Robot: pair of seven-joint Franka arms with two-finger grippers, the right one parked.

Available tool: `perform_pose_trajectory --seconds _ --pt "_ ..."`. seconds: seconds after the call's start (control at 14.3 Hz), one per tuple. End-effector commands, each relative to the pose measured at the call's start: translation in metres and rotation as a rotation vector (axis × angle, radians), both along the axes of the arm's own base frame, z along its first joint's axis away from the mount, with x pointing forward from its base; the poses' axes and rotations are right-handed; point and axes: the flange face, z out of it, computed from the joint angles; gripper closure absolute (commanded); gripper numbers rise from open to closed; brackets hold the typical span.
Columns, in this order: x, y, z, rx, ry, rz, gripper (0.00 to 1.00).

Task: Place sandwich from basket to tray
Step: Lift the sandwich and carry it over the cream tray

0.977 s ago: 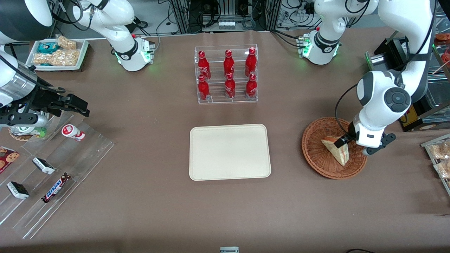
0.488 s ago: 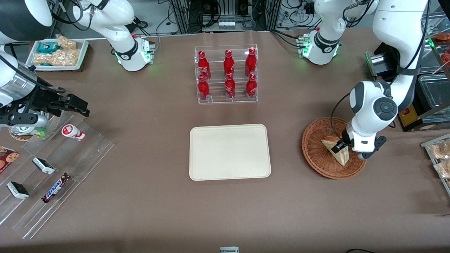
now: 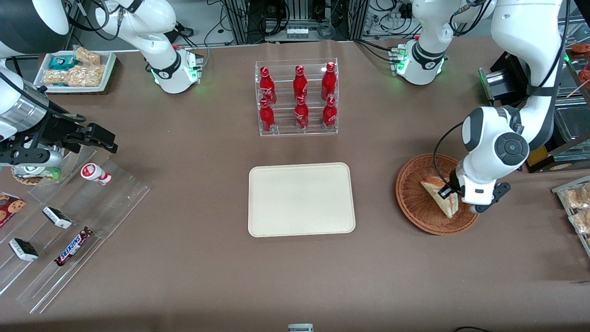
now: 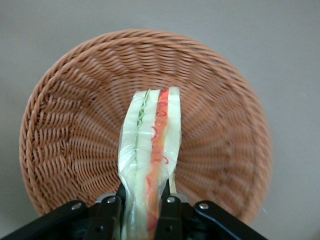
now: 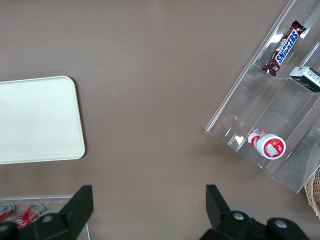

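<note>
Front view: gripper (image 3: 446, 192) down inside the basket (image 3: 415, 203), toward the working arm's end of the table, fingers closed on the sandwich (image 3: 440, 198). Sandwich standing on edge in the basket, cut edge up, pointed end aimed toward the front camera. Basket resting on the brown table (image 3: 184, 276), well apart from the tray (image 3: 301, 199). Tray lying flat near the middle of the table, cream surface bare. Clear rack of red bottles (image 3: 297, 97) farther from the front camera than the tray. Toward the parked arm's end: stepped clear display (image 3: 78, 221) holding a Snickers bar (image 3: 73, 246) and a small red-and-white bottle (image 3: 95, 174), plus a white tray of snacks (image 3: 76, 70) near the table's edge.

Left wrist view: black fingers (image 4: 107, 215) pressed against both bread faces of the sandwich (image 4: 150, 160), clamped on one end. Filling edge-on: pale green layer beside a pinkish-orange one, between white slices. Woven wall of the basket (image 4: 65, 140) ringing the sandwich all round, grey-brown table around the rim.

Right wrist view: corner of the tray (image 5: 40, 120) and the clear display (image 5: 280, 125) on bare brown surface.
</note>
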Motion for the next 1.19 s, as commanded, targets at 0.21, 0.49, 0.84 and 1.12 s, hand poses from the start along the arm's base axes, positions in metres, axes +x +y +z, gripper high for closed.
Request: perform_pose_trajectory --seconds 0.21,0.49,0.84,1.12 --pt "0.005 -0.151 0.024 -0.016 -0.039 -0.386 0.93" --pt "0.002 -0.284 0.003 -0.041 -0.068 -0.484 0.93" --pt "-0.025 -0.403 -0.03 -0.057 -0.103 -0.508 0.93" --pt "-0.041 -0.435 -0.049 -0.055 -0.126 -0.511 0.93"
